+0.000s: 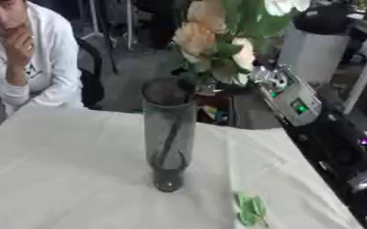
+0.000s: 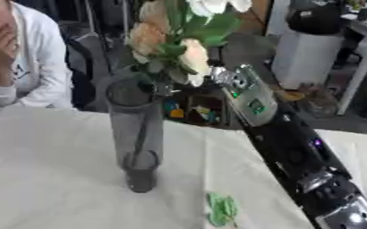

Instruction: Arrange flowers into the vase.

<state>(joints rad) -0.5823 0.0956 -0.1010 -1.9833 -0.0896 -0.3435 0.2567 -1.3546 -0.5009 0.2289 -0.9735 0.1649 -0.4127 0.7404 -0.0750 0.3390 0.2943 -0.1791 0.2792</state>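
Standing upright near the middle of the table [image 1: 53,179], which is covered by a pale cloth, a tall smoky glass vase [image 1: 168,134] is seen with dark stems reaching down inside it to its base. A bunch of flowers [image 1: 214,42], peach and cream blooms among green leaves, stands in the vase, leaning out over its rim. The right arm [image 2: 296,152] is stretched in from the table's right edge up toward the bunch. The right hand [image 2: 235,79] is met at the base of the blooms, but it is largely masked by leaves, so how far its fingers are closed cannot be told. A small green leaf [image 1: 251,209] is left lying on the cloth near the table's near edge, right of the vase.
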